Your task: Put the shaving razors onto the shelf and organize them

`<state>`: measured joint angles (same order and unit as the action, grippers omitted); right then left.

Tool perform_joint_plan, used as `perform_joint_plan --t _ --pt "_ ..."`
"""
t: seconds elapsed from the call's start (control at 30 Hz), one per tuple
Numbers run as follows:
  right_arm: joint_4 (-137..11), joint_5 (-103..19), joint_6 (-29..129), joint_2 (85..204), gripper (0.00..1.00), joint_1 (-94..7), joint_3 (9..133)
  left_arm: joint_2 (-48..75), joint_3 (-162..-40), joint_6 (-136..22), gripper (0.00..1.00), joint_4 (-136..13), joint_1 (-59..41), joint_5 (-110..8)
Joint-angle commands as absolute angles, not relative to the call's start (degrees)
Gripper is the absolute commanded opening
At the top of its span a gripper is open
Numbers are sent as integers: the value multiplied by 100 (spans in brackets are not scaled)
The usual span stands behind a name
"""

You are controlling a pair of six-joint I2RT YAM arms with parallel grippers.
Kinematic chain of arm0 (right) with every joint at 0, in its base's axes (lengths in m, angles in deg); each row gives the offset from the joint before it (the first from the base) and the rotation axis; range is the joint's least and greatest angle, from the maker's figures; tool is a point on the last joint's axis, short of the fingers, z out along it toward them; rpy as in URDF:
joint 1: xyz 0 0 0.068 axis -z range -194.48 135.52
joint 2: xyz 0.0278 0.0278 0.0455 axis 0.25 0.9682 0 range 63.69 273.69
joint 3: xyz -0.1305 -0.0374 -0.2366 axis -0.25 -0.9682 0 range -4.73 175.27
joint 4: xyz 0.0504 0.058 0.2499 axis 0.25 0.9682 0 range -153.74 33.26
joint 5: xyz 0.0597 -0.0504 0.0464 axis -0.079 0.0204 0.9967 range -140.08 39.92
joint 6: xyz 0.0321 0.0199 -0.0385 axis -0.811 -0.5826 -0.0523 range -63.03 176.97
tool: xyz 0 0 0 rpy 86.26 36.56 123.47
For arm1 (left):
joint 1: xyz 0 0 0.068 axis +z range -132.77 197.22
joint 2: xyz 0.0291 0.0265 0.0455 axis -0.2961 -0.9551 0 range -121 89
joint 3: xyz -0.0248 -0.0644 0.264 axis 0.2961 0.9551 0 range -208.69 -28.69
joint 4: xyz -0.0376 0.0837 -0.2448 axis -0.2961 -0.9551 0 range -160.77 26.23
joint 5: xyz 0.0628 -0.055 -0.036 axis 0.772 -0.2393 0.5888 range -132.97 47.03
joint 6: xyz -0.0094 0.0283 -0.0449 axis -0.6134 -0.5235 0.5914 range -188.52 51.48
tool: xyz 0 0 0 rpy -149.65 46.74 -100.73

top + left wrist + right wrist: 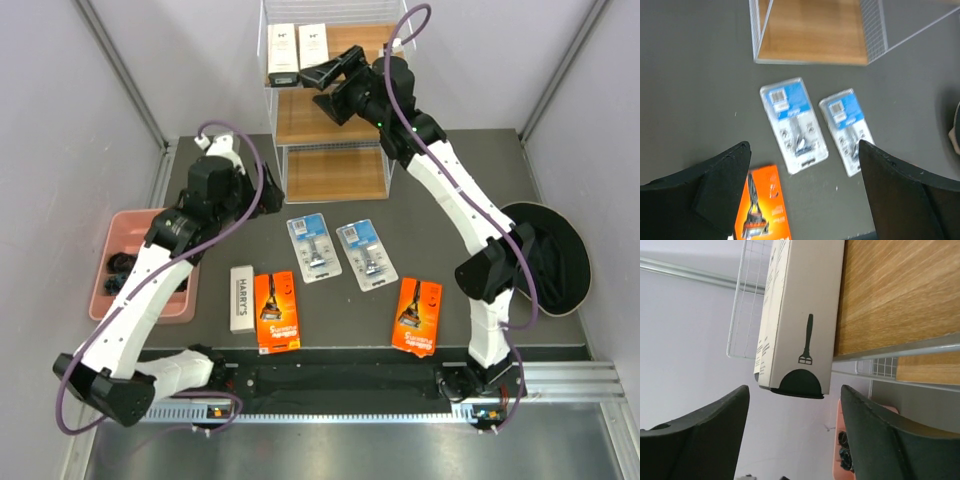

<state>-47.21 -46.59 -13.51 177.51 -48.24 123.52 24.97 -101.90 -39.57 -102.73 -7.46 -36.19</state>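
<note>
Seven razor packs (366, 255) in all: three long white boxes (283, 45), two blue-clear blister packs (314, 248) and two orange cards (276, 311). One white wire shelf (335, 175), with three wooden tiers (322, 118). One pink tray (178, 303); the small dark items (118, 265) in it are too clumped to count. One dark round open bin. Two robot arms (450, 195)

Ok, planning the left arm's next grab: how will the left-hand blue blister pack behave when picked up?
The blue blister pack lies flat on the table, so pinching its thin edge looks awkward. Its glossy clear shell probably slips and flexes.
</note>
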Motion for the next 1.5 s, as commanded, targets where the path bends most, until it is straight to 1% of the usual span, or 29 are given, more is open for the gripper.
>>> perform_joint_plan --t 0.0,0.1,0.13,0.17,0.2,0.23,0.3,0.33,0.37,0.4,0.47,0.57,0.63,0.73,0.77,0.8,0.87,0.9,1.03,1.13,1.2,1.33,1.4,1.47 --pt "-4722 -4208 -1264 17698 75 -4911 12350 2019 -11294 -4487 89 -10147 -738 -3822" --pt "-4913 -4015 -1220 17637 82 -4876 12228 1668 -11936 -4619 83 -10086 -738 -4138" --pt "-5141 -3971 -1185 17575 88 -4858 12062 1580 -12087 -4646 76 -10051 -738 -4270" --pt "-5222 -3927 -1176 17479 90 -4832 11999 1405 -12219 -4663 72 -10016 -738 -4506" --pt "-5257 -3909 -1098 17443 95 -4823 11973 1325 -12481 -4681 69 -9989 -738 -4639" --pt "-5249 -3892 -1053 17408 96 -4805 11972 1237 -12606 -4699 62 -9972 -738 -4762" --pt "-5284 -3848 -974 17250 99 -4762 11885 1008 -12914 -4725 56 -9945 -738 -5149" --pt "-5310 -3839 -974 17171 99 -4727 11832 938 -12993 -4716 53 -9919 -738 -5263" --pt "-5371 -3821 -956 17092 99 -4717 11640 833 -13107 -4699 46 -9893 -738 -5534" --pt "-5494 -3813 -965 16883 99 -4665 11517 788 -13143 -4664 43 -9753 -738 -5658" --pt "-5644 -3769 -974 16653 99 -4621 11114 683 -13196 -4611 40 -9656 -738 -5887" --pt "-5846 -3725 -983 16231 99 -4542 10638 612 -13249 -4471 40 -9444 -738 -6169" --pt "-5908 -3681 -965 15959 99 -4507 10383 603 -13240 -4426 41 -9374 -738 -6222" --pt "-5830 -3593 -869 15669 99 -4489 10145 656 -13205 -4391 50 -9365 -738 -6257" --pt "-5786 -3575 -842 15598 99 -4489 10101 674 -13161 -4391 54 -9374 -738 -6266" --pt "-5759 -3549 -755 15528 99 -4498 10031 708 -13126 -4382 61 -9382 -738 -6249" --pt "-5662 -3479 -693 15273 99 -4498 9776 840 -12925 -4347 67 -9339 -738 -6257" --pt "-5610 -3478 -562 15185 99 -4498 9671 902 -12845 -4330 72 -9321 -738 -6249" --pt "-5434 -3575 -219 14588 99 -4498 8794 1235 -12336 -4321 83 -9303 -738 -6214" --pt "-5311 -3628 36 14122 99 -4506 8065 1463 -11826 -4295 89 -9260 -738 -6187" --pt "-5214 -3654 185 13770 99 -4515 7650 1587 -11422 -4268 91 -9259 -738 -6178" --pt "-5144 -3698 318 13199 99 -4524 6393 1938 -10659 -4277 95 -9303 -738 -6056" --pt "-5083 -3724 362 12910 99 -4524 5867 2079 -10464 -4251 99 -9460 -738 -5758" --pt "-5038 -3742 388 12733 99 -4542 5567 2141 -10235 -4224 99 -9602 -730 -5468"
